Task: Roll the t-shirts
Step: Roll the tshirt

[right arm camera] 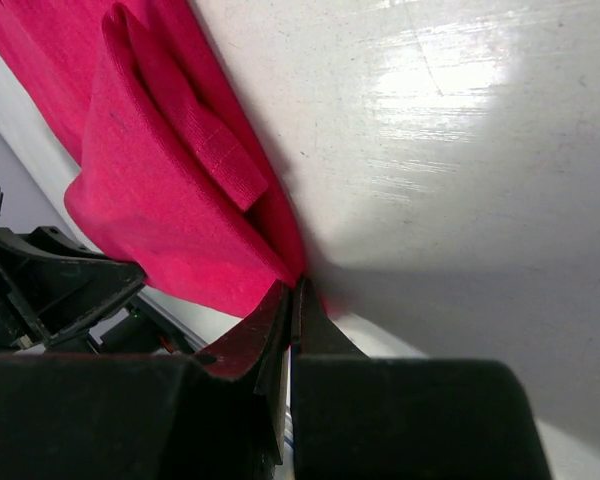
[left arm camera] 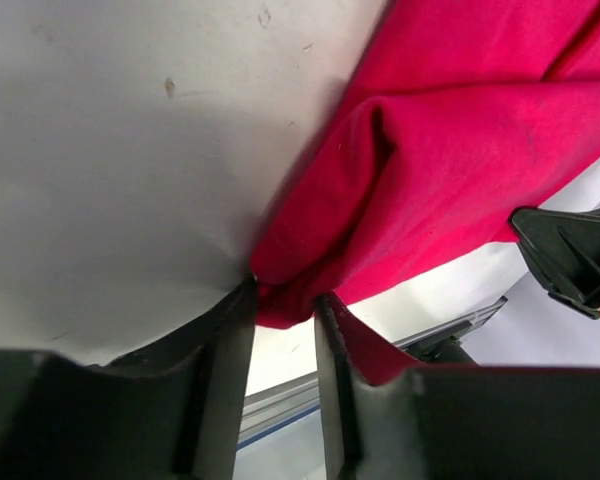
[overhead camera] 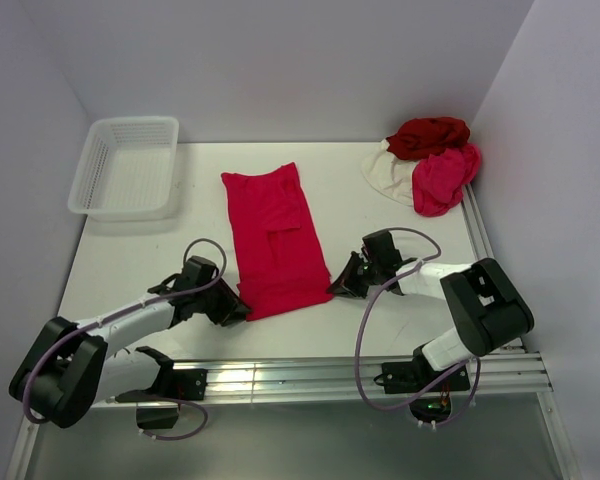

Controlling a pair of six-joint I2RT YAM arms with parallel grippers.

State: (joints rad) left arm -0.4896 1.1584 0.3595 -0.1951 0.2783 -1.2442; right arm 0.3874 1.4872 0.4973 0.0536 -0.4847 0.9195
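A crimson t-shirt [overhead camera: 275, 235] lies folded into a long strip in the middle of the table, its hem toward me. My left gripper [overhead camera: 238, 308] is at the hem's left corner. In the left wrist view the left gripper [left arm camera: 285, 295] has a bunched corner of the shirt [left arm camera: 450, 150] wedged between its fingertips, touching both. My right gripper [overhead camera: 335, 287] is at the hem's right corner. In the right wrist view the right gripper [right arm camera: 293, 285] is shut tight on the edge of the shirt [right arm camera: 150, 180]. Dark red [overhead camera: 428, 135], pink [overhead camera: 442, 180] and cream [overhead camera: 385, 172] t-shirts are heaped at the far right.
A white mesh basket [overhead camera: 125, 165] stands at the far left, with nothing in it. A metal rail [overhead camera: 310, 375] runs along the near table edge just behind both grippers. Walls close in the left, back and right sides.
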